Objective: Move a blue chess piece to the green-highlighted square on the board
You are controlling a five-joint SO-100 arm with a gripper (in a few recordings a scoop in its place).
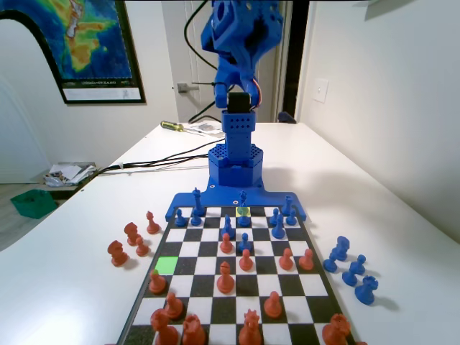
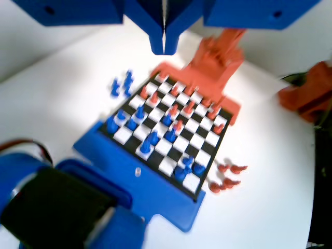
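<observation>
White table; tall pointed-topped blue chess piece [image 1: 244,199] on yellow-green square.

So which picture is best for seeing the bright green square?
The fixed view. There the green-highlighted square shows bright and sharp on the left edge of the board, with nothing standing on it and a red piece just in front. The wrist view is high and blurry; I cannot make out any green there.
</observation>
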